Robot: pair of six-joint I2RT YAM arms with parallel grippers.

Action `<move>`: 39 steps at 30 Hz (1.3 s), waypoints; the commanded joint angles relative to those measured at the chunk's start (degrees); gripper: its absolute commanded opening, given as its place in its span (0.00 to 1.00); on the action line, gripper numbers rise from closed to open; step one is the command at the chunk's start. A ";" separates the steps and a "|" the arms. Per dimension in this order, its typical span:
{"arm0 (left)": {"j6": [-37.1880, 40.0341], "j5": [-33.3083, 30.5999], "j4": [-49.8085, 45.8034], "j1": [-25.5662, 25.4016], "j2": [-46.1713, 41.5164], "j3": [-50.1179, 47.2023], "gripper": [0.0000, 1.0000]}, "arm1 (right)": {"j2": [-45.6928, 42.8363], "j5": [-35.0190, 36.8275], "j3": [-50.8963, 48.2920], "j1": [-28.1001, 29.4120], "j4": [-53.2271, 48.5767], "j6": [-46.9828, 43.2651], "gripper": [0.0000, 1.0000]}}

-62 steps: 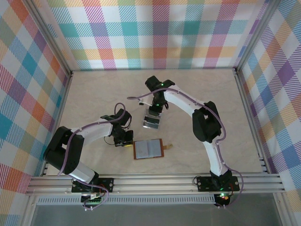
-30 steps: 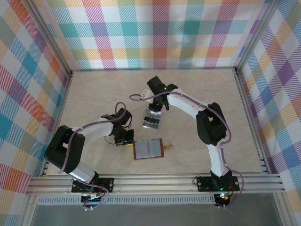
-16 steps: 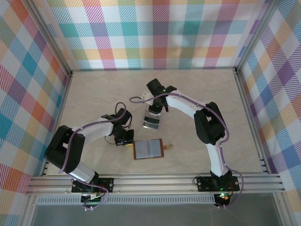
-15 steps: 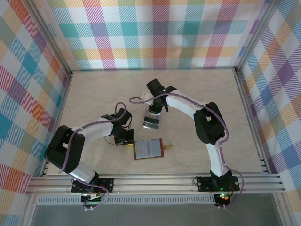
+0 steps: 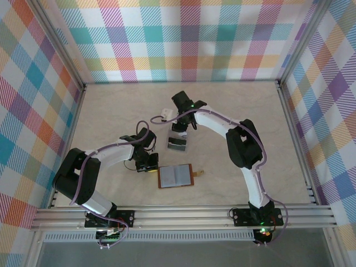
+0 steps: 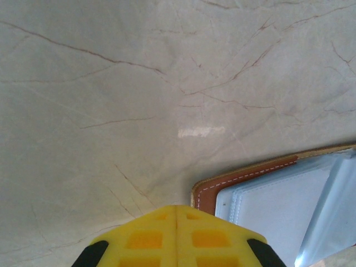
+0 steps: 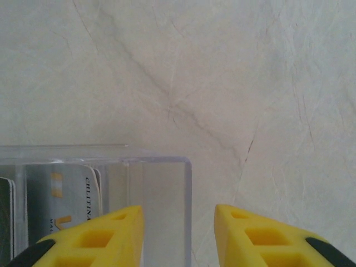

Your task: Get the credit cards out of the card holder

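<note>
The brown leather folding card holder was laid open at lower centre of the marbled tabletop, with the closed left pincer set just beside its left corner. The right pincer was held parted over a clear plastic sleeve (thin grey credit cards were seen inside).

Left wrist view: wallet cut off by right and bottom edges. Right wrist view: sleeve cut off left and below; card inside partly seen, print partly readable; dark card mere sliver at left edge. Top view: sleeve contents too small to tell.
</note>
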 commanded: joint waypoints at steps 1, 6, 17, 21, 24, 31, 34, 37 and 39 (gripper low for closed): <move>-0.02 1.95 -0.73 0.70 -0.90 -0.10 0.07 | 0.66 -3.12 2.75 0.41 0.07 -0.69 0.39; -0.82 4.55 0.91 0.50 -1.69 -0.80 0.06 | -4.70 -3.26 2.36 0.41 -2.14 9.16 0.44; -1.04 7.78 3.89 -0.87 -0.83 -4.54 0.03 | -17.74 -11.47 -9.99 1.56 -1.74 46.95 0.40; -1.47 7.73 4.27 -1.62 -1.26 -5.81 0.02 | -20.26 -15.58 -16.03 3.44 -0.50 58.35 0.34; -2.09 7.31 4.56 -1.85 -1.91 -6.52 0.02 | -20.64 -17.42 -18.88 5.20 -1.39 65.44 0.30; -2.70 5.61 5.13 -1.85 -2.25 -6.47 0.01 | -20.27 -24.75 -27.10 10.10 0.94 78.86 0.24; -2.79 5.12 5.08 -1.85 -2.49 -6.44 0.01 | -20.21 -24.62 -29.38 11.73 0.63 81.30 0.24; -2.80 4.75 5.11 -1.85 -3.16 -6.81 0.00 | -20.62 -27.27 -33.78 12.88 5.36 85.17 0.15; -2.69 4.78 5.01 -1.85 -3.19 -6.92 0.00 | -20.37 -29.63 -35.95 13.60 9.05 87.85 0.10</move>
